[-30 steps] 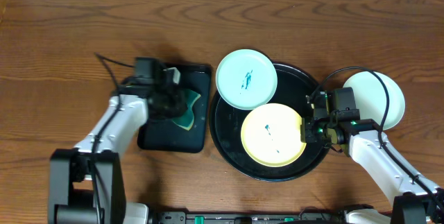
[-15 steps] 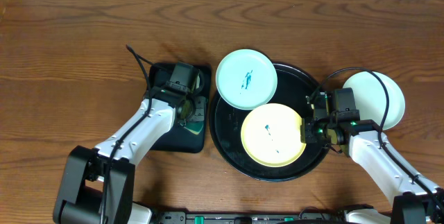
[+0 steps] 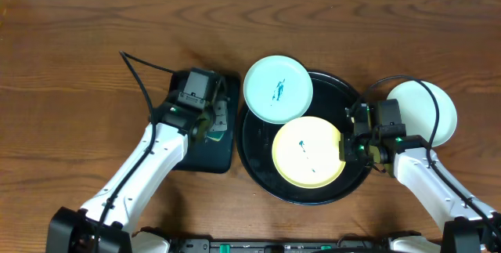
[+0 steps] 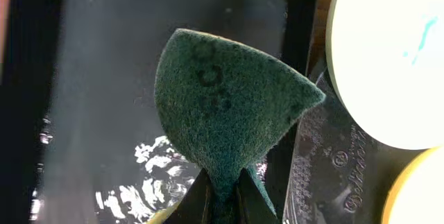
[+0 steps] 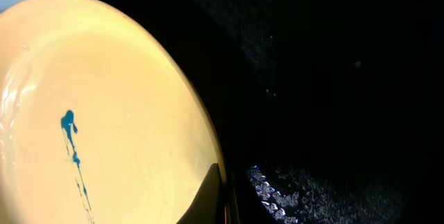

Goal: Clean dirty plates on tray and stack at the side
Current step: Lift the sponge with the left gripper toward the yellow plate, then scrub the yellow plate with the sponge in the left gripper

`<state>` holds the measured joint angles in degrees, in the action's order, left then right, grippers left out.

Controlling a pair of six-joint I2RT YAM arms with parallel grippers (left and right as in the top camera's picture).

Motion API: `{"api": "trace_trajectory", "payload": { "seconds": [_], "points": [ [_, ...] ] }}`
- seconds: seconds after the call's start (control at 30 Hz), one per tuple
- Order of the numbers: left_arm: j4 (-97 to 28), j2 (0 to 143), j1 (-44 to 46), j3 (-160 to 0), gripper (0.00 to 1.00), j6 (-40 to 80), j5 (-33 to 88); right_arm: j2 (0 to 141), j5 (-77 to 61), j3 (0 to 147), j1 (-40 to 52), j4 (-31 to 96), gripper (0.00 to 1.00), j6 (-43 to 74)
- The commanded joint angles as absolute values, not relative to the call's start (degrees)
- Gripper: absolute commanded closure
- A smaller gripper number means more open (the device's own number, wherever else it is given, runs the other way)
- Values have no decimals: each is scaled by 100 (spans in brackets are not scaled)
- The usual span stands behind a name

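The left gripper (image 4: 222,207) is pinched shut on a green sponge (image 4: 225,106) above the small tray (image 3: 188,155). The smudged yellow plate (image 3: 308,152) lies to its right, in the near half of the round tray (image 3: 254,139), its rim clamped by the right gripper (image 3: 350,148). The way across looks open; the mint plate (image 3: 278,89) sits farther back.

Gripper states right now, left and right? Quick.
Left gripper: closed, pinching the dark green scouring sponge.
Right gripper: closed on the rim of the round yellow plate.
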<state>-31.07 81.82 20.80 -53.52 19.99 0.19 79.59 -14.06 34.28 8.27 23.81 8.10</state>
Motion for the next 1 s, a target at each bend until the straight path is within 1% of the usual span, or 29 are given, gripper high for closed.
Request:
{"api": "trace_trajectory", "payload": {
  "seconds": [0.0,0.03,0.07,0.1,0.17,0.27,0.37,0.43,0.5,0.6,0.67,0.7,0.73,0.77,0.83,0.87,0.93,0.97],
  "points": [
    [-3111,7972,2497,-5555,93,2108,-458,7950,-1446,3395,880,2362,99,919],
    [-3114,7972,2709,-5555,93,2108,-447,7950,-1507,3393,888,2440,99,919],
    [-3098,7972,2952,-5590,92,2021,-167,7950,-1507,3382,945,2571,99,987],
    [-2926,7972,3229,-5603,92,2025,259,7950,-1535,3304,1050,2574,99,1026],
    [-2469,7975,3693,-5603,93,2263,729,7950,-1546,3129,1227,2486,99,1024],
    [-2023,8187,4333,-5601,92,2816,751,7950,-1522,2834,1308,2040,99,1024],
    [-1883,8707,4847,-5601,92,3210,856,7950,-1522,2832,1308,1988,99,1024],
    [-1437,9177,5258,-5601,92,3208,1249,7950,-1525,2832,1308,1966,99,1024],
    [-1229,9605,5557,-5601,92,3409,1249,7950,-1525,2832,1308,1970,99,1024],
    [-1192,10016,5736,-5601,92,3500,1243,7950,-1525,2832,1308,1970,99,1024],
    [-1378,10082,5725,-5599,92,3387,941,7950,-1525,2832,1308,1973,99,1024],
    [-1828,10086,5717,-5599,92,3398,-113,7950,-1525,2832,1308,1973,99,1024],
    [-2034,10077,5675,-5603,92,3481,-808,7950,-1525,2832,1308,1970,99,1024],
    [-2051,10064,5570,-5607,92,3509,-1107,7950,-1525,2832,1308,1973,99,1024],
    [-2084,10007,5129,-5798,92,3507,-1111,7950,-1527,2832,1308,1973,99,1024],
    [-2185,9944,4976,-5999,92,3476,-733,7950,-1527,2832,1308,1975,99,1024],
    [-2405,9708,4984,-6217,92,3393,-185,7950,-1527,2832,1308,1975,99,1024],
    [-2416,9421,4991,-6222,92,3573,-38,7950,-1525,2832,1308,1973,99,1024]
  ]
}}
